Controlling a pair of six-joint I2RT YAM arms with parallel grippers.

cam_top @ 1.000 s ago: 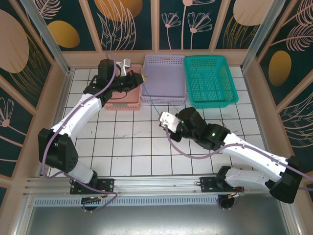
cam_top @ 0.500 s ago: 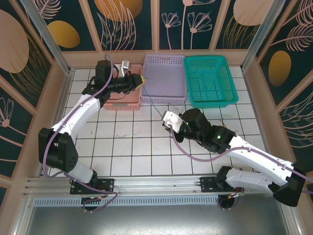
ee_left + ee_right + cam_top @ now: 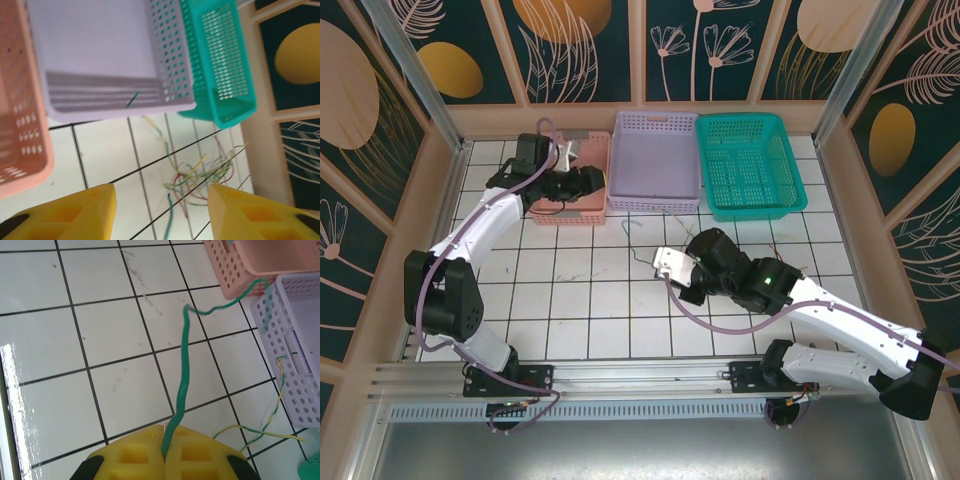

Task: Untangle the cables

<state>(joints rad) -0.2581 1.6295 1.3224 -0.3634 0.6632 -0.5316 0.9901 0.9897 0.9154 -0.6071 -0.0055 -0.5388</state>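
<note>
Right pincer [image 3: 165,444], clamped on green cable [image 3: 183,375]

Robot lab cell: aluminium-framed tiled table [image 3: 580,300]

Worktop [image 3: 580,300]: white square tiles, dark grout, glossy, faintly scuffed.
Wall panels [image 3: 570,40], left, far and right: dark teal, pale leaf and flower line-prints, gold-orange discs.
Wooden frame [image 3: 637,50]: slats between panels.
Aluminium posts [image 3: 415,75]: far corners, leaning outward.
Aluminium rail [image 3: 640,375]: along near edge.
</note>
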